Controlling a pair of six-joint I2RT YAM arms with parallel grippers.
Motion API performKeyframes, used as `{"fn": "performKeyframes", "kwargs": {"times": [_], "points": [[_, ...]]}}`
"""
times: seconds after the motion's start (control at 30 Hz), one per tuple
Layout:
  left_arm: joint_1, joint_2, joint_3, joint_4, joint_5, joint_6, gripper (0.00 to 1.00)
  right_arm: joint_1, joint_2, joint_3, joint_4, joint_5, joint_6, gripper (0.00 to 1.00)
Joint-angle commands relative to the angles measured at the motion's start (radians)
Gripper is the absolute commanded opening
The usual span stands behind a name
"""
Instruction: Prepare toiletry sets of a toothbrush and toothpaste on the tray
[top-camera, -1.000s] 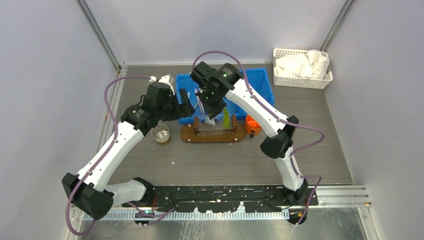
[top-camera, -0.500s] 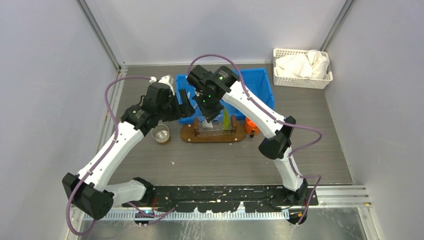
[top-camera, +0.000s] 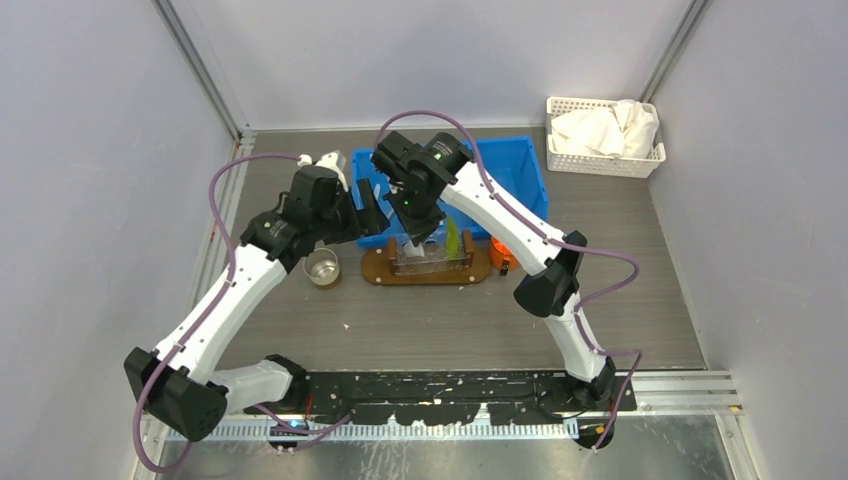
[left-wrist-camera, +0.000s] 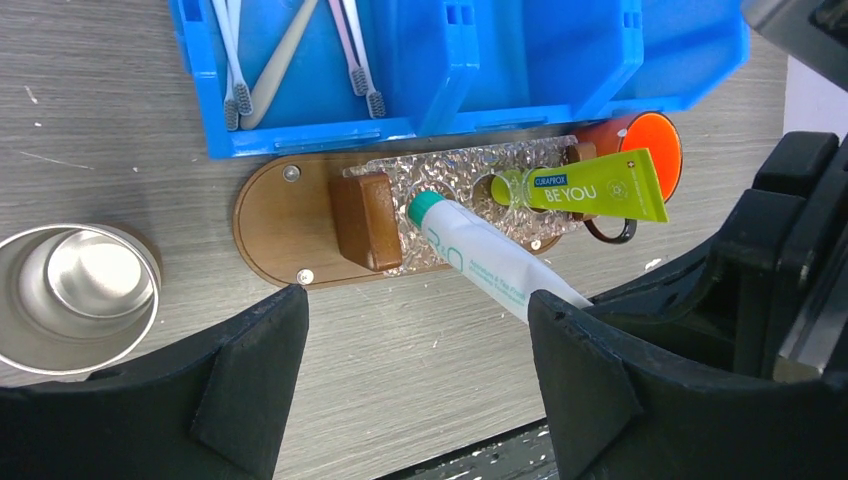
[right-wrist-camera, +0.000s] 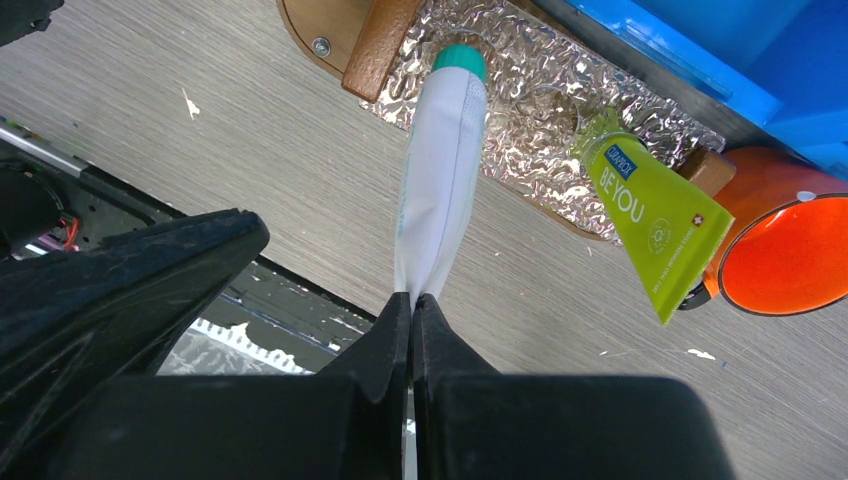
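The brown oval tray (top-camera: 375, 268) lies in front of the blue bin (top-camera: 520, 170) and carries a clear dimpled holder. A yellow-green toothpaste tube (left-wrist-camera: 600, 187) stands cap-down in one of its holes. My right gripper (right-wrist-camera: 412, 300) is shut on the crimped end of the white toothpaste tube with the teal cap (right-wrist-camera: 437, 170). The cap is at a holder hole beside the wooden block; I cannot tell if it is seated. My left gripper (left-wrist-camera: 417, 300) is open and empty, hovering near the tray's left end. Toothbrushes (left-wrist-camera: 240, 60) lie in the bin. The plain white tube is out of view.
A steel cup (top-camera: 322, 267) stands left of the tray. An orange cup (top-camera: 503, 248) stands at the tray's right end. A white lattice basket (top-camera: 603, 135) with cloth sits at the back right. The two wrists are close together above the tray.
My right gripper has shifted only slightly with the teal-capped tube, keeping its cap at the holder. The left arm has barely moved.
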Motion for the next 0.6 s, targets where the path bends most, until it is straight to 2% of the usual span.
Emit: {"fn": "performKeyframes", "kwargs": {"times": [0.0,0.57], "points": [[0.011,-0.04,0.004,0.032,0.017,0.025,0.81,-0.012,0.019,0.034,0.015,-0.006,-0.016,0.01],[0.019,-0.038,0.006,0.037,0.031,0.029,0.81,-0.046,0.002,0.009,0.055,-0.048,-0.022,0.01]]}}
